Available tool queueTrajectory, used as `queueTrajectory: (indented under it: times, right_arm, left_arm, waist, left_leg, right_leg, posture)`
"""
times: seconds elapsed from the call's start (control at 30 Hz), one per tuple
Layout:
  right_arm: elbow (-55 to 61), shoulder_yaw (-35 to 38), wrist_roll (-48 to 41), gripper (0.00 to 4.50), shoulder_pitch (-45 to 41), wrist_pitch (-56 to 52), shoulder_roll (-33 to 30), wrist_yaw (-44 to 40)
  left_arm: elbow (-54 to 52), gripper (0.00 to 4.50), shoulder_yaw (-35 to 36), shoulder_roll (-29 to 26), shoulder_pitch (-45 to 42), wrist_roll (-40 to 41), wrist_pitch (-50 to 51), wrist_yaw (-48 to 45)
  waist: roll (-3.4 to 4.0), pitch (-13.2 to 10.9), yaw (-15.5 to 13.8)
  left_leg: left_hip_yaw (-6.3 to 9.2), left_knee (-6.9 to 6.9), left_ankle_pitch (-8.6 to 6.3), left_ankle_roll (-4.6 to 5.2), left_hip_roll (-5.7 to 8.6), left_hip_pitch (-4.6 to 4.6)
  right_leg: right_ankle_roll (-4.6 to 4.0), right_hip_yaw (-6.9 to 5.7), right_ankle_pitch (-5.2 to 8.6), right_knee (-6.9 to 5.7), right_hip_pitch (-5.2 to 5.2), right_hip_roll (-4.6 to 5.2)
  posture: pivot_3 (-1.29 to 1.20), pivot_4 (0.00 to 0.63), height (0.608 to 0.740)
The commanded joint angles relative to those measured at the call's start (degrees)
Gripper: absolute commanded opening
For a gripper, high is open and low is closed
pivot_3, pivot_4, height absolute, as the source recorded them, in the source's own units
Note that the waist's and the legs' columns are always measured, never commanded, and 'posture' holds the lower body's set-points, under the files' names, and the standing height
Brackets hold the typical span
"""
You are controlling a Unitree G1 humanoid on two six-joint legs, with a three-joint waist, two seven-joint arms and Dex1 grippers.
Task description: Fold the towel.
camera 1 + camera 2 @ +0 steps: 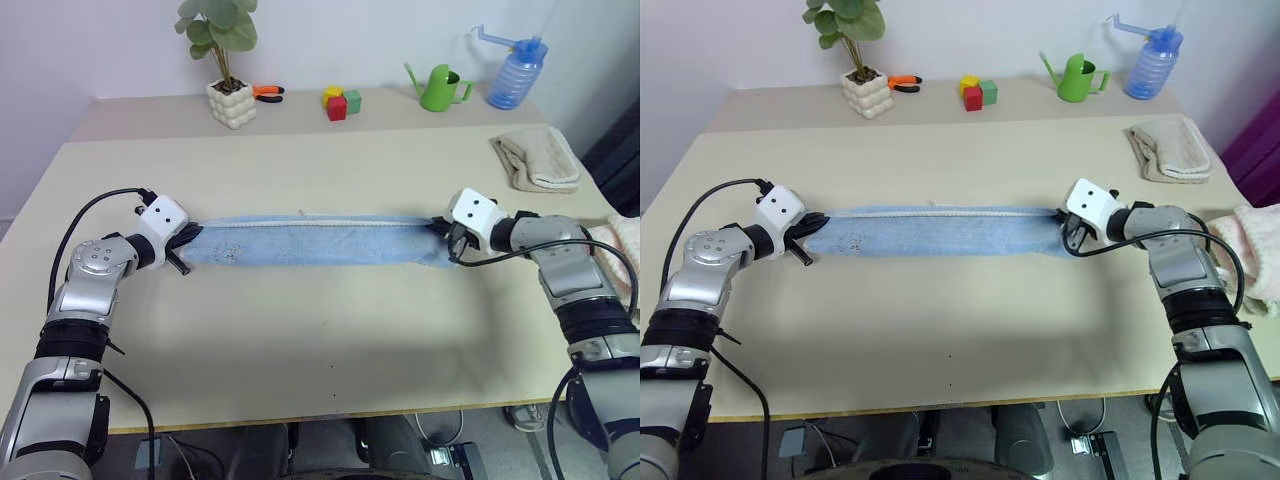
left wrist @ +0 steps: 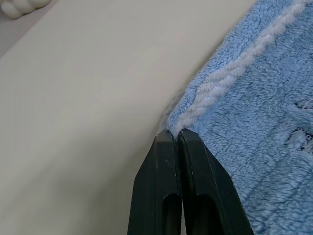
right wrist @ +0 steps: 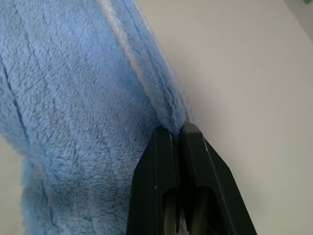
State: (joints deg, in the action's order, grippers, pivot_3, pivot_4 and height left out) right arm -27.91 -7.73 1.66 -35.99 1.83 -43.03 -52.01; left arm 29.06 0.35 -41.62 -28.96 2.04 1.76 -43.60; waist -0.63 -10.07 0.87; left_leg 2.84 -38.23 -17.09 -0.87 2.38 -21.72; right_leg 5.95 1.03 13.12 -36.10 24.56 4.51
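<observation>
The left gripper is pinched tight on one end of the blue towel, which lies as a long strip across the middle of the table. The right gripper is pinched tight on the other end, with lots of bare table in front

head pair: high, facing down over table | wrists: close on towel ends
</observation>
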Motion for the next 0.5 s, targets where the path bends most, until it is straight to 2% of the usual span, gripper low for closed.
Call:
queueTrajectory:
  times: [0.03, 0.17, 0.23, 0.33, 0.5]
  right_arm:
    - [-1.16, 1.19, 0.46, 0.06, -1.64, 1.96, 0.23, 0.80]
    - [-4.26, 1.26, 1.50, 0.06, -3.00, 3.75, 0.74, 2.10]
    - [-6.08, 1.51, 1.82, 0.06, -4.16, 3.92, 1.25, 3.13]
    - [-8.24, 2.22, 2.09, 0.95, -5.81, 4.51, 1.77, 5.30]
    - [-10.68, 3.47, 4.33, 3.33, -7.12, 8.14, 1.09, 13.08]
  left_arm:
    - [-1.51, 0.00, 1.71, -1.40, 1.67, 0.46, -0.02, -0.42]
    - [-1.94, 0.00, 2.46, -1.76, 2.68, 0.37, 0.20, 0.45]
    - [-2.51, 0.00, 4.01, -0.90, 2.54, 2.85, 2.50, 0.11]
    - [-2.80, 0.95, 5.94, 0.01, 1.63, 4.74, 4.74, 2.08]
    - [-2.11, 3.36, 8.59, 1.75, 0.62, 3.96, 3.55, 9.08]
  waist:
    - [0.00, 0.00, 0.06]
    - [0.00, 0.00, 0.11]
    - [0.00, 0.00, 0.12]
    - [0.00, 0.00, 0.10]
    - [0.00, 0.00, -0.12]
  left_leg:
    - [0.00, 0.00, 0.00, 0.00, 0.00, 0.00]
    - [0.00, 0.00, 0.00, 0.00, -0.01, 0.02]
    - [0.00, 0.01, 0.00, 0.00, -0.01, 0.04]
    - [0.01, 0.00, 0.00, 0.00, -0.01, 0.03]
    - [0.01, 0.01, 0.00, -0.01, 0.00, 0.02]
  right_leg:
    - [0.00, 0.00, 0.00, 0.00, 0.00, 0.00]
    - [0.00, 0.00, 0.00, -0.02, 0.00, -0.01]
    - [0.00, 0.01, 0.00, -0.03, 0.00, -0.01]
    - [0.00, 0.01, 0.00, -0.03, 0.00, 0.00]
    - [0.00, 0.01, 0.00, -0.03, 0.00, 0.03]
  posture:
    - [0.00, 0.150, 0.730]
    - [0.00, 0.150, 0.730]
    - [0.00, 0.150, 0.730]
    - [0.00, 0.150, 0.730]
    - [0.00, 0.150, 0.730]
